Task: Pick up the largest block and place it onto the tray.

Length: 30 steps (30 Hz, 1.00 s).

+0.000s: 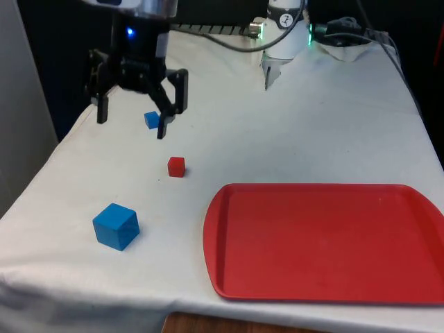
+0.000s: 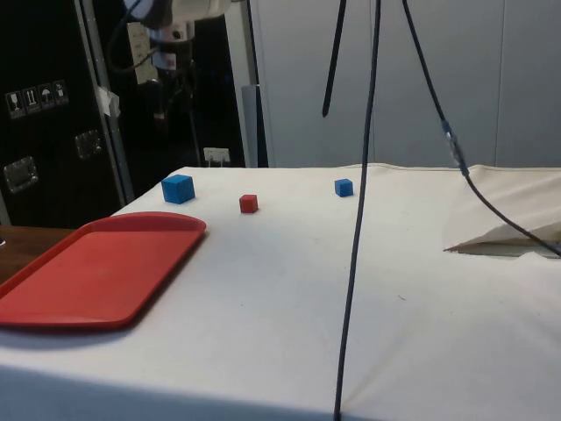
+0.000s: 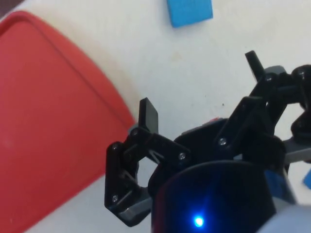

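Three blocks lie on the white cloth: the large blue block (image 1: 116, 226), a small red block (image 1: 176, 166) and a small blue block (image 1: 151, 120). Taking the red tray (image 1: 326, 243) as the clock's centre in the front view, the large blue block sits at about nine o'clock, well apart from the tray's rim, with the red one near ten. The gripper (image 1: 132, 118) hangs above the cloth with its jaws spread wide and nothing between them, high up and nearer the large blue block than the small one. A straight descent would come down well clear of the small blue block. Misjudged alignment could push the large block aside.
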Available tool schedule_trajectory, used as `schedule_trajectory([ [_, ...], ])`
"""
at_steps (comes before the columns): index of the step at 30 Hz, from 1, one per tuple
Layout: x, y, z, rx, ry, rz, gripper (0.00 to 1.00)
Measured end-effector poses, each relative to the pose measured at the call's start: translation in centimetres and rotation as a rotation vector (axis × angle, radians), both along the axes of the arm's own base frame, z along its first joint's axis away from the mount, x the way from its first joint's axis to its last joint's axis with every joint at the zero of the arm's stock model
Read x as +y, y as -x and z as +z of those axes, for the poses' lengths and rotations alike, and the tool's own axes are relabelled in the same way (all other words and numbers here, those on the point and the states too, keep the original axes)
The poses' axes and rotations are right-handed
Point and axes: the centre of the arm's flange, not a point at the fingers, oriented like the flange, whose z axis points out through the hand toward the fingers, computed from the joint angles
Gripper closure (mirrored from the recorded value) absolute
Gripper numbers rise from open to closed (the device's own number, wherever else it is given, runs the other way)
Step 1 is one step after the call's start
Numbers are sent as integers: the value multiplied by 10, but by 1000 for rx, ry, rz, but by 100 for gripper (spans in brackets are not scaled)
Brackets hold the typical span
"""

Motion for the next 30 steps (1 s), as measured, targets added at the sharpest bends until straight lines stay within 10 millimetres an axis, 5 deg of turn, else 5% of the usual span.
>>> schedule_trajectory([
  [15,-30,-9,-52,-39,-1,-6,0],
  [30,-35,-13,-84,-62,-53,-18,0],
])
